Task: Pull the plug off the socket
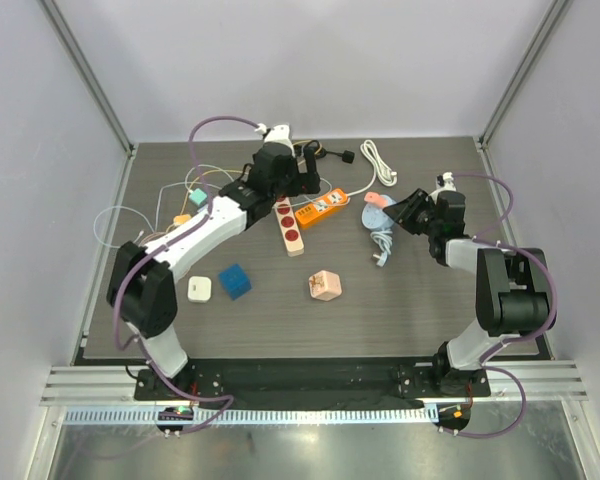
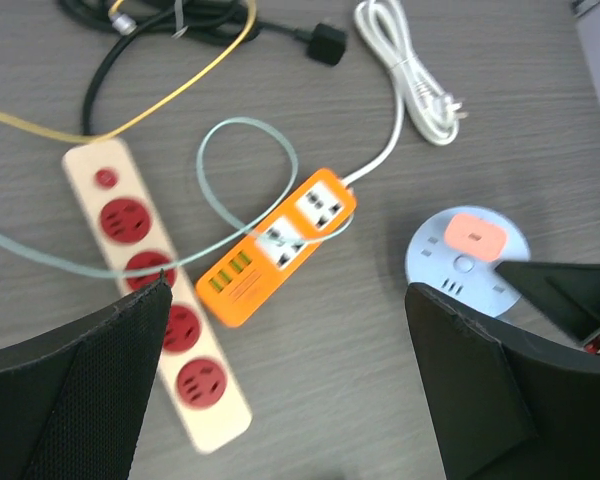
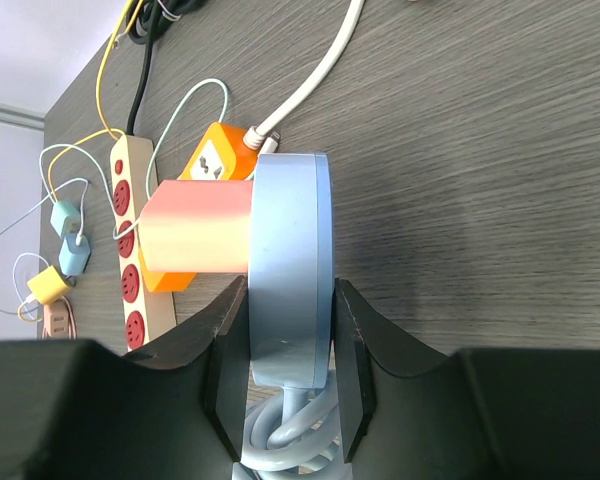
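Note:
A round light-blue socket (image 1: 377, 215) carries a salmon-pink plug (image 1: 376, 200) on its face. My right gripper (image 1: 404, 212) is shut on the socket's rim; in the right wrist view the fingers (image 3: 225, 375) clamp the socket (image 3: 290, 260) edge-on, with the plug (image 3: 195, 228) sticking out to the left. My left gripper (image 1: 298, 182) is open and empty, hovering over the power strips to the left of the socket. In the left wrist view the socket (image 2: 467, 265) and plug (image 2: 476, 234) lie just beyond its right finger (image 2: 480, 390).
An orange power strip (image 1: 317, 208) and a beige strip with red outlets (image 1: 289, 226) lie under the left gripper. The socket's coiled cable (image 1: 382, 243), a white cable coil (image 1: 379, 160), a black plug (image 1: 346, 156), a blue cube (image 1: 234, 281), a white adapter (image 1: 200, 289) and a peach block (image 1: 324, 285) lie around.

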Controlling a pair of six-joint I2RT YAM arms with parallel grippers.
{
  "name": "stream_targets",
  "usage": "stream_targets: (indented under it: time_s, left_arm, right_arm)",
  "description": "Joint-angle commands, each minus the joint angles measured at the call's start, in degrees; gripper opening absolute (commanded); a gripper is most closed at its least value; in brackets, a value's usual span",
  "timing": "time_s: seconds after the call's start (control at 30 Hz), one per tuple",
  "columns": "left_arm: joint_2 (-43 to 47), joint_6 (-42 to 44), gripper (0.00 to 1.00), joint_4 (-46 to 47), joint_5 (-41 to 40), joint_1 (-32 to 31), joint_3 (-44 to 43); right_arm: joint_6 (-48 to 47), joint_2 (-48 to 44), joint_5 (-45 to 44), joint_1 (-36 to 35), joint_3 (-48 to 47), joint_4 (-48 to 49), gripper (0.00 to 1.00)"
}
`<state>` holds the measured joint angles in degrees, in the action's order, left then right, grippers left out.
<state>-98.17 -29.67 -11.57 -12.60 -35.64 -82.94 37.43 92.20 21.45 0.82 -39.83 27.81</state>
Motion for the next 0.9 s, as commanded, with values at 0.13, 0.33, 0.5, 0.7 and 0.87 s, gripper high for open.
stream_targets:
  time_s: [0.13,0.33,0.5,0.7,0.87]
  left_arm:
    - [-6.59,3.65,1.00,17.17,0.91,-2.07,-6.44]
    - [-14.85,4.18,0.97,27.12,6.53,-2.07,-10.75]
    - [-23.19,0.24,0.87,31.53,12.24,-2.16,-14.77]
    - [-26.90,1.10,0.87,26.26,14.36,-5.14,-19.46]
    - [-27.16,6.79,0.93,23.62,13.13,-8.83,-18.40]
  right_arm:
    - [0.36,-0.62,2.10,-0.03,-3.23,4.71,0.01]
    - [-0.34,-0.10,2.37,-0.03,-4.20,3.04,0.01]
    - [-2.10,-0.27,1.31,-0.03,-4.90,0.84,0.01]
    - [-2.89,-1.85,-0.01,-0.12,-4.46,-0.13,0.01]
    - [-3.15,-2.55,0.08,-0.03,-4.20,-0.22,0.01]
